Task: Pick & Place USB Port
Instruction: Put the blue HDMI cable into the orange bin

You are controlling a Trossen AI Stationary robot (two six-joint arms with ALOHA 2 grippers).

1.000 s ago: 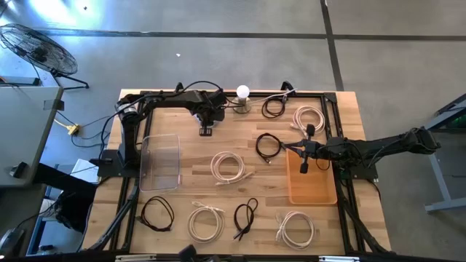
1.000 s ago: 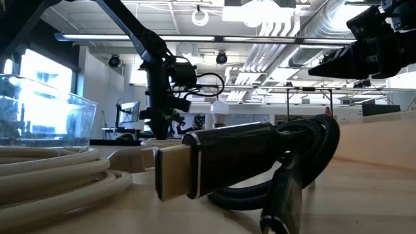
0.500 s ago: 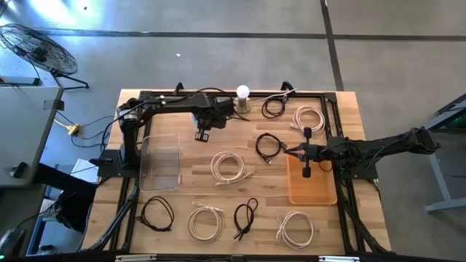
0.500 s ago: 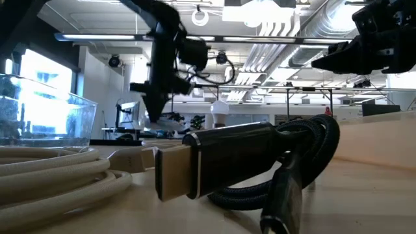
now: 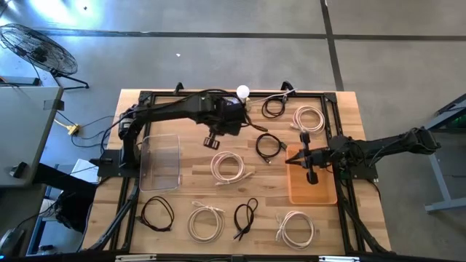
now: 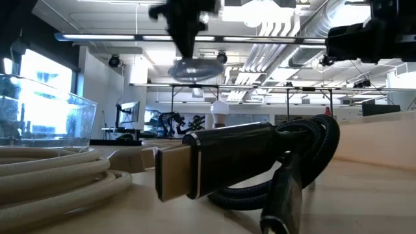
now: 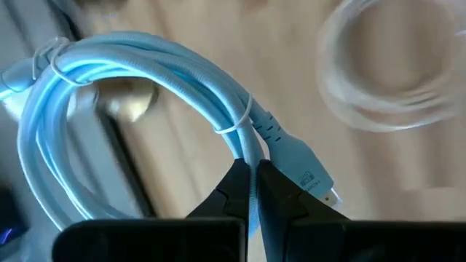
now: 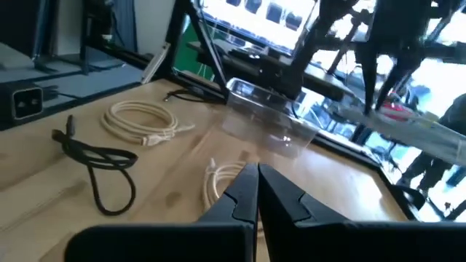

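The task is judged to be in its early part: one light blue cable is being carried above the table, and nothing is being seen inside the clear box on the left or on the orange tray on the right. Other coils, such as a white coil in the middle and a black cable to its right, are lying loose on the wood. The placing is being left to do, and which container is meant cannot be told.

The left gripper is being held over the middle of the table, toward the far side. Its fingers are being pressed fully together, and the light blue cable is being pinched between the tips, just beside its USB plug; the loop is hanging off to one side. The grip is narrow, so the coil is judged likely to swing.

The right gripper is being kept over the orange tray, fully closed, with nothing being held
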